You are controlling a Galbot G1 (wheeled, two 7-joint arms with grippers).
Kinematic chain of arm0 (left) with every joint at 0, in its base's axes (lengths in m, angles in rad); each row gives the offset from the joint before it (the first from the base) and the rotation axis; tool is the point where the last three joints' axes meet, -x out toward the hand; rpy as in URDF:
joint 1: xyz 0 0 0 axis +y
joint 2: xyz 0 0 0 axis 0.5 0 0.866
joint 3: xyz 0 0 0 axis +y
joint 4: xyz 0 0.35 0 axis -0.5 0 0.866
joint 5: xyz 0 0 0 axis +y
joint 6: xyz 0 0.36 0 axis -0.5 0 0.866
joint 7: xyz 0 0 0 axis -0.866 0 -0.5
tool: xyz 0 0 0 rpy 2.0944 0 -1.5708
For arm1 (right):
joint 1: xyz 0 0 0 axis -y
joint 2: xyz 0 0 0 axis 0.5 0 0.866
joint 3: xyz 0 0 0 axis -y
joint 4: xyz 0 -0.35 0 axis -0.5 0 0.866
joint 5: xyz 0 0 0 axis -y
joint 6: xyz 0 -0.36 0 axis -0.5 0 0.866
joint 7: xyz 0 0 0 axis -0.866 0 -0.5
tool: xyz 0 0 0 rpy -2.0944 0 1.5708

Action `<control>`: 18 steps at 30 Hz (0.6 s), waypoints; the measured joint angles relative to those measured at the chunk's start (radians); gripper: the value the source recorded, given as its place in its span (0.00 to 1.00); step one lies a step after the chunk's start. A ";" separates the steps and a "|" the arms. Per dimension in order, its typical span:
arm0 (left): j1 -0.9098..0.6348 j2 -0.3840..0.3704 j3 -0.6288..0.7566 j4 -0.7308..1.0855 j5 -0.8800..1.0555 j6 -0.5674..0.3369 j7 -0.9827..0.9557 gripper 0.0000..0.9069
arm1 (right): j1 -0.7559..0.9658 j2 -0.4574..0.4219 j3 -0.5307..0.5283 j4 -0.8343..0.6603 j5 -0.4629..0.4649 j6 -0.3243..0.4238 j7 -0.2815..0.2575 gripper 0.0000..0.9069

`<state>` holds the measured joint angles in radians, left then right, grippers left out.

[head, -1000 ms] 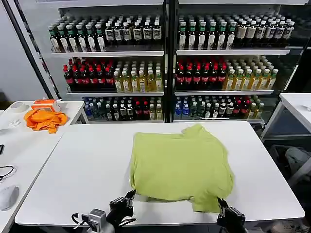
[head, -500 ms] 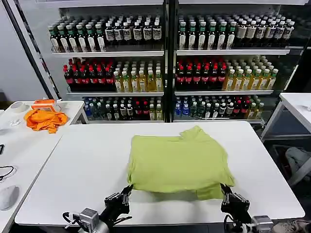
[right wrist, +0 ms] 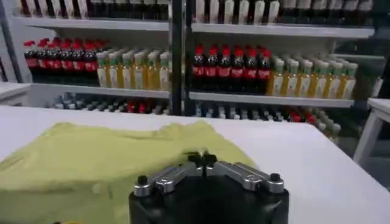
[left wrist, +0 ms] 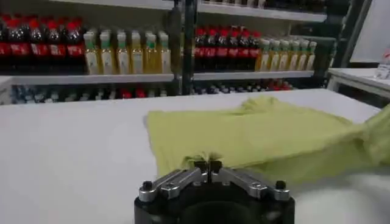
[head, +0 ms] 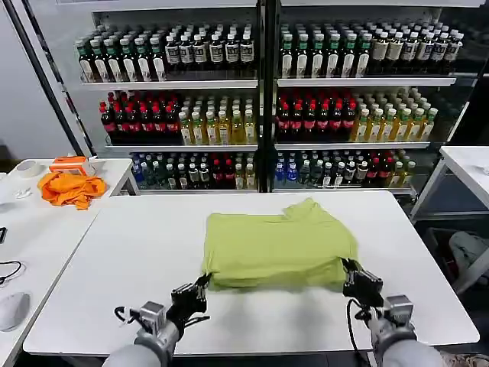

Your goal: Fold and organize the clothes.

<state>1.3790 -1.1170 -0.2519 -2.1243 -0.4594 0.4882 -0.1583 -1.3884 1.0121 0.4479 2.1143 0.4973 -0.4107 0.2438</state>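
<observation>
The clothes are one light yellow-green T-shirt (head: 279,248) being folded on the middle of the white table (head: 130,252). My left gripper (head: 202,288) is at the shirt's near left corner, shut on the fabric edge. At the near right corner, my right gripper (head: 348,273) is likewise shut on the edge. In the left wrist view the closed gripper (left wrist: 208,165) pinches a bit of T-shirt (left wrist: 256,137), which spreads beyond it. In the right wrist view the closed gripper (right wrist: 202,161) holds the T-shirt (right wrist: 91,158) near a sleeve.
A bright orange cloth (head: 70,187) and an orange-and-white box (head: 70,164) lie on a side table at the left. Shelves of bottles (head: 260,99) stand behind the table. Another white table (head: 470,164) is at the right. Bare tabletop surrounds the shirt.
Both grippers have moved away from the table's front edge, carrying the shirt's near edge toward the far side. The shirt now looks shorter from front to back.
</observation>
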 measured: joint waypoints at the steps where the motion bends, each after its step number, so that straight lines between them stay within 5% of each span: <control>1: -0.018 -0.002 0.006 0.017 0.002 -0.002 0.000 0.02 | 0.015 -0.002 -0.007 -0.016 0.001 0.001 0.000 0.00; 7: -0.116 -0.013 0.041 0.110 0.015 -0.015 0.000 0.02 | 0.080 -0.001 -0.045 -0.096 -0.006 0.005 -0.003 0.00; 8: -0.130 -0.015 0.047 0.122 0.018 -0.017 0.000 0.02 | 0.088 0.000 -0.050 -0.107 -0.009 0.005 -0.003 0.69; 9: -0.142 -0.017 0.053 0.135 0.021 -0.019 0.000 0.02 | 0.096 0.002 -0.055 -0.117 -0.012 0.003 -0.003 1.00; 10: -0.154 -0.020 0.059 0.150 0.024 -0.021 0.000 0.14 | 0.104 0.004 -0.062 -0.129 -0.016 0.001 -0.003 1.00; 11: -0.165 -0.022 0.064 0.161 0.027 -0.023 0.000 0.37 | 0.110 0.006 -0.067 -0.137 -0.019 -0.001 -0.004 1.00; 12: -0.174 -0.024 0.070 0.173 0.030 -0.025 0.000 1.00 | 0.116 0.009 -0.071 -0.146 -0.023 -0.003 -0.005 1.00; 18: -0.209 -0.039 0.087 0.219 0.054 -0.028 0.000 1.00 | 0.126 0.020 -0.077 -0.169 -0.049 0.000 -0.015 1.00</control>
<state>1.1700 -1.1559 -0.1652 -1.9050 -0.4056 0.4600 -0.1583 -1.2624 1.0320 0.3706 1.9449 0.4485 -0.4109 0.2287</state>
